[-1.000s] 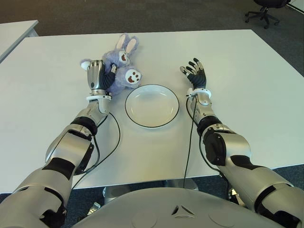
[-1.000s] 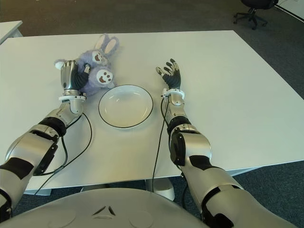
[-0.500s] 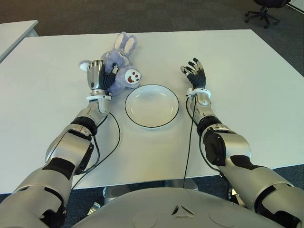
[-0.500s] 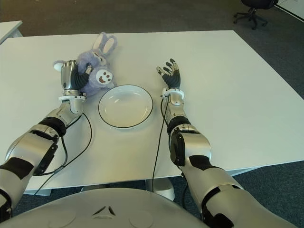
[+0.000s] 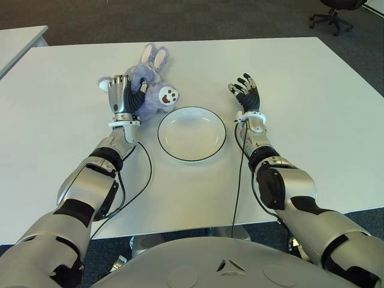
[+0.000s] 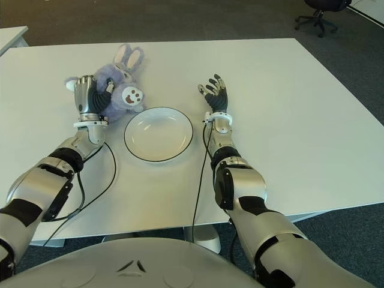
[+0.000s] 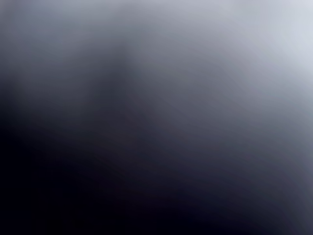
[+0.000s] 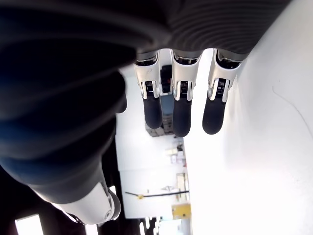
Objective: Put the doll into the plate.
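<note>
Doll [image 5: 151, 84] sits clamped in the left hand [image 5: 123, 96], just beside the plate [image 5: 192, 133]. Right hand [image 5: 246, 93], fingers spread and holding nothing, shows to the right of the plate over bare white desk [image 5: 312, 108].

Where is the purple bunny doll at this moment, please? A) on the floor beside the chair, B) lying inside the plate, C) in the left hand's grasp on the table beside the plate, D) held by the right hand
C: the left hand is closed around the doll, just off the rim of the empty plate; the right hand is open.
</note>
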